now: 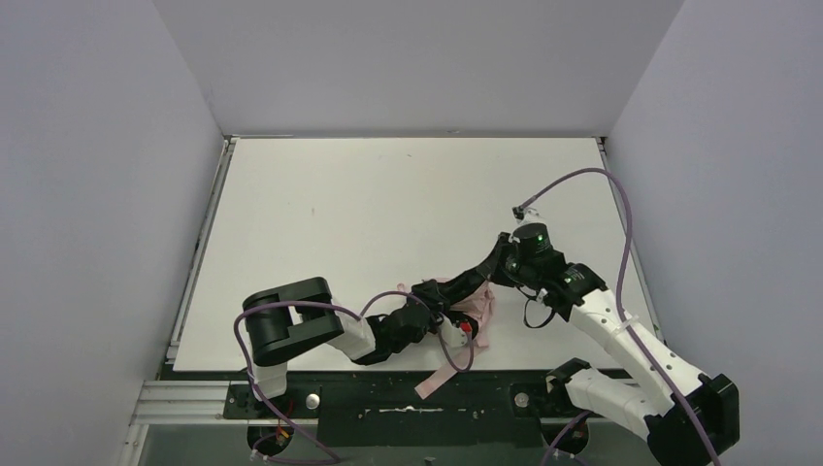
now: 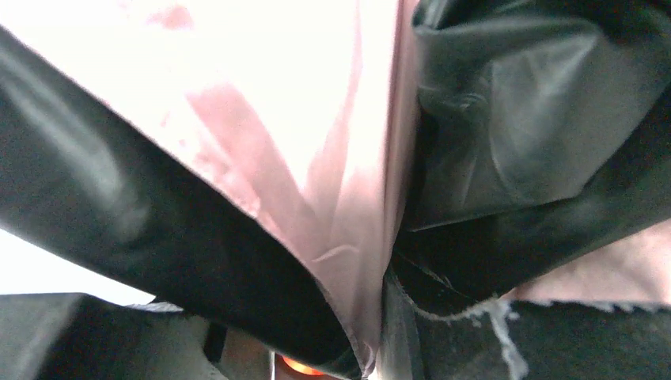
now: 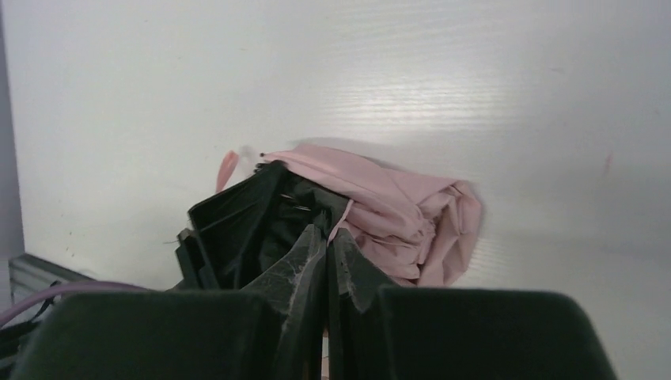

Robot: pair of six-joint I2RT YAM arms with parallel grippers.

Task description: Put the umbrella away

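Observation:
The umbrella (image 1: 480, 303) lies collapsed near the table's front edge, a crumpled bundle of pale pink canopy with black lining. Its pink strap (image 1: 437, 381) hangs over the front edge. My left gripper (image 1: 444, 316) grips the bundle from the left. In the left wrist view pink and black fabric (image 2: 316, 158) fills the frame and runs down between the left gripper (image 2: 372, 332) jaws. My right gripper (image 1: 477, 282) reaches in from the right. In the right wrist view the right gripper (image 3: 328, 233) is shut, with a thin pink edge of the canopy (image 3: 396, 210) caught at its tips.
The white table (image 1: 388, 214) stretches away behind the umbrella, with grey walls on three sides. A purple cable (image 1: 621, 209) loops above the right arm. A metal rail (image 1: 184, 398) runs along the front left below the table edge.

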